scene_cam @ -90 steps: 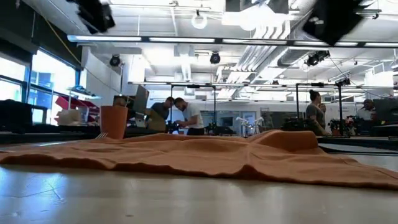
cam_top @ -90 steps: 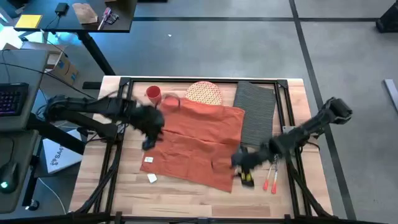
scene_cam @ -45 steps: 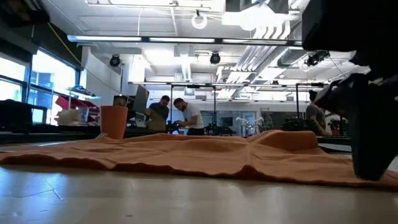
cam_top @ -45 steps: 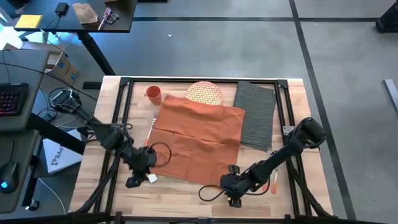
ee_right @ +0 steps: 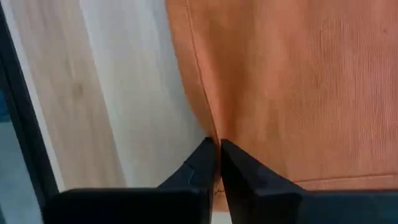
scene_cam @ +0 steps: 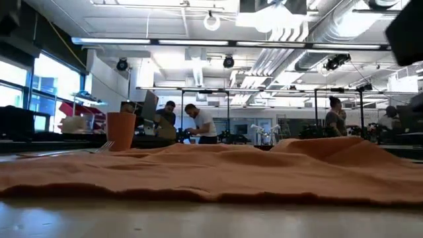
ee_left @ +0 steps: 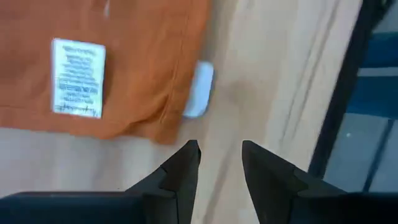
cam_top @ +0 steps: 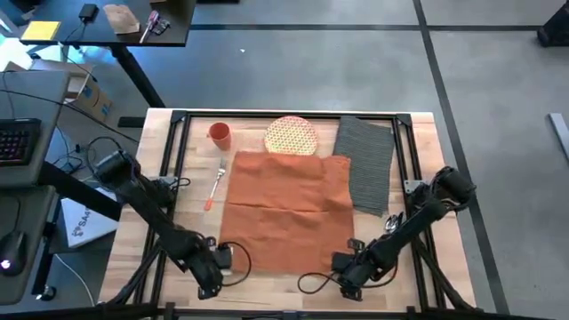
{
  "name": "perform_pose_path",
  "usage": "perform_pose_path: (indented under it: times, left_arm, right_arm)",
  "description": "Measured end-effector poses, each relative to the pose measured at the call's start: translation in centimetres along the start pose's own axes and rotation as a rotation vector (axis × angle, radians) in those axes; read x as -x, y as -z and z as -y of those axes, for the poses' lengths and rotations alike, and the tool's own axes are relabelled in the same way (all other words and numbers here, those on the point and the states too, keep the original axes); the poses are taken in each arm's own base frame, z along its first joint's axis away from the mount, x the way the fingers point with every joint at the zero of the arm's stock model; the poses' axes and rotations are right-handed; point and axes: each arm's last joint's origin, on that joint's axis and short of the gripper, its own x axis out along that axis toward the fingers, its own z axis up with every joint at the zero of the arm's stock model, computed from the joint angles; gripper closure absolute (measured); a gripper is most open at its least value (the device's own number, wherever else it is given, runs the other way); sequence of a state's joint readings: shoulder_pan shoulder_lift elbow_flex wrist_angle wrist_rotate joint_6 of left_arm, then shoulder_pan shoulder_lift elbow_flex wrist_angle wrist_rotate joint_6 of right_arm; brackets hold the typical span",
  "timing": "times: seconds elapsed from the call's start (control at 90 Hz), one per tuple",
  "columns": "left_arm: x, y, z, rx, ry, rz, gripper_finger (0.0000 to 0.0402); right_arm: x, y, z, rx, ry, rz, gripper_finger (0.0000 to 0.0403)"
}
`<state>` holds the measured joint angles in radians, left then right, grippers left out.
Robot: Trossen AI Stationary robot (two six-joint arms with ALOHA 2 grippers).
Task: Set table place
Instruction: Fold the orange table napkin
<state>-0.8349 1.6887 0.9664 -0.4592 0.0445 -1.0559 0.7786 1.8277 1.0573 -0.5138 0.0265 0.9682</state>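
Observation:
A rust-orange cloth napkin [cam_top: 284, 209] lies spread on the light wood table [cam_top: 418, 133], reaching close to its near edge. The dark grey ribbed placemat [cam_top: 366, 164] lies flat at the far right, beside the napkin. My left gripper [ee_left: 217, 155] stands open over bare wood just off the napkin's near left corner [ee_left: 155, 127], which bears a white label [ee_left: 78, 78]. My right gripper [ee_right: 216, 149] is shut on the napkin at its near right corner [cam_top: 354, 258]. My right gripper pinches the napkin's hemmed near edge [ee_right: 208, 127] between its two fingers, close to the near right corner. The napkin lies flat on the table ahead of the fingers; one layer or several, I cannot tell.
A patterned round plate [cam_top: 291, 135] and a red cup [cam_top: 220, 135] stand at the far edge. A fork with an orange handle [cam_top: 214, 188] lies left of the napkin. More cutlery [cam_top: 391, 222] lies under my right arm. A black bar frame [cam_top: 169, 178] runs along the table's sides.
Both grippers have gone down and toward the table's near edge, the left from beside the cup, the right from beside the placemat. The napkin, which lay askew, has been drawn toward the near edge and turned square. It now lies flatter, and the fork is uncovered.

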Motion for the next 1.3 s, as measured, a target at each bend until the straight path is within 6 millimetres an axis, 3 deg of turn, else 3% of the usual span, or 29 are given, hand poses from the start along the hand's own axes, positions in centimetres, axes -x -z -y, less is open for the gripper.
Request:
perform_pose_path:
  times: [0.189, 0.3, 0.444, 0.589, 0.678, 0.911, 1.089, 1.2, 1.3]
  left_arm:
    - [-1.3, -0.5, 0.8, -0.062, 0.072, 0.036, 0.0293]
    - [-1.5, -0.7, 0.6, 0.01, 0.08, 0.01, 0.0293]
    - [-1.0, -1.3, 0.8, -0.126, 0.114, -0.011, 0.0293]
    - [0.0, -1.6, 1.9, -0.339, 0.043, 0.076, 0.0291]
    - [-0.2, -1.4, 1.6, -0.371, -0.054, 0.109, 0.0281]
    - [-2.9, -0.7, 0.5, -0.352, -0.166, -0.002, 0.0269]
    - [-3.9, -0.5, 0.4, -0.221, -0.212, -0.052, 0.0311]
    - [-3.3, -0.9, 1.0, -0.245, -0.213, -0.051, 0.038]
    - [-2.1, -1.3, 1.9, -0.27, -0.24, -0.056, 0.0394]
  right_arm:
    - [0.0, 0.6, -0.2, 0.023, 0.002, -0.026, 0.0403]
    - [0.0, 0.7, -0.3, 0.035, 0.004, -0.023, 0.0403]
    - [0.0, 0.7, -0.3, 0.052, 0.005, -0.022, 0.0403]
    - [0.0, 0.7, -0.3, 0.046, 0.004, -0.019, 0.0403]
    - [0.0, 0.7, -0.3, 0.045, 0.003, -0.019, 0.0403]
    - [0.0, 0.7, -0.3, 0.043, -0.007, -0.034, 0.0403]
    - [0.0, 0.7, -0.3, 0.005, -0.012, -0.041, 0.0403]
    - [0.1, 0.7, -0.3, -0.03, -0.013, -0.04, 0.0403]
    - [1.1, 0.5, -0.7, -0.062, -0.055, -0.051, 0.0403]
